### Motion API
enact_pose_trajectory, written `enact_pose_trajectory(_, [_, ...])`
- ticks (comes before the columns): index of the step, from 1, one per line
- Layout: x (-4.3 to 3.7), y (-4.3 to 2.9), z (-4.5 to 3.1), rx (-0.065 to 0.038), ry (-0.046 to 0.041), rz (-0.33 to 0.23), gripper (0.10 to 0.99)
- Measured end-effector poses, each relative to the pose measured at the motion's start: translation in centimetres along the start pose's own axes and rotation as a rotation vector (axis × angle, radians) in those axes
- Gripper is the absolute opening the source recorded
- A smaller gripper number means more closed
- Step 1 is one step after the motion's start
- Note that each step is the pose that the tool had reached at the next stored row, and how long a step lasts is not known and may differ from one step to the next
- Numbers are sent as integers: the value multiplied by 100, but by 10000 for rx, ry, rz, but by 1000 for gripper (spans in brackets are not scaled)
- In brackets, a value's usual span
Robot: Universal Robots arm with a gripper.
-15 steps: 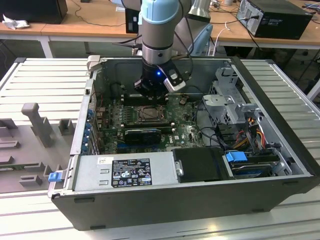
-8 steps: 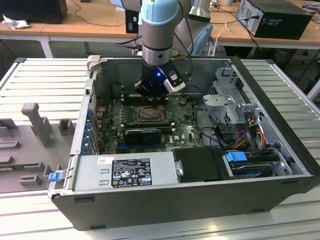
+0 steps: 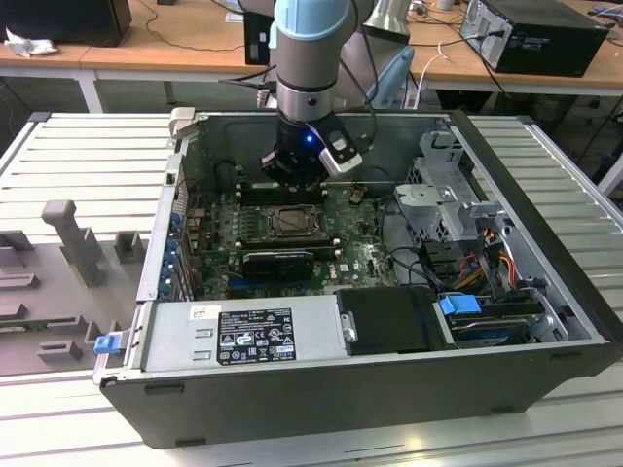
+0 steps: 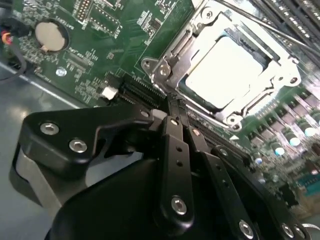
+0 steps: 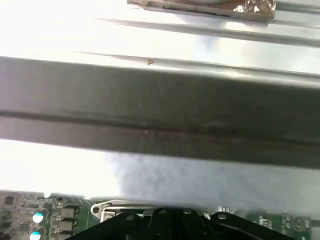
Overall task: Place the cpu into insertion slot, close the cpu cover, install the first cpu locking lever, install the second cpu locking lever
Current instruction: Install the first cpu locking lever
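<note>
In the second wrist view the cpu lies flat in the insertion slot, its pale silvery top showing through the window of the cpu cover. The cover's metal frame lies down around the chip. A thin metal locking lever runs along the far side of the socket; whether it is latched I cannot tell. My gripper hangs just off one edge of the socket, above a long black slot, its two black fingers pressed together with nothing between them. In the exterior view the gripper hovers over the socket's rear edge.
The open computer case walls in the motherboard. Long black memory slots lie in front of the socket, with the power supply nearer still. Drive cage and cables crowd the exterior view's right. A coin battery sits on the board.
</note>
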State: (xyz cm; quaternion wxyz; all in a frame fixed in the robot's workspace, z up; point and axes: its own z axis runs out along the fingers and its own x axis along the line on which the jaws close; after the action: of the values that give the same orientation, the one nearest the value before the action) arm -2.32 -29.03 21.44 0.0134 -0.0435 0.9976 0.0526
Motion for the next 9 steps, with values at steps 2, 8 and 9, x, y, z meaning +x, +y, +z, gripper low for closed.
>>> enact_pose_trajectory(2, [-1, -1, -7, -3, -2, -2, 106])
enact_pose_trajectory(8, [4, -53, -14, 0, 0, 0, 106])
enact_pose_trajectory(9, [5, -59, -14, 0, 0, 0, 106])
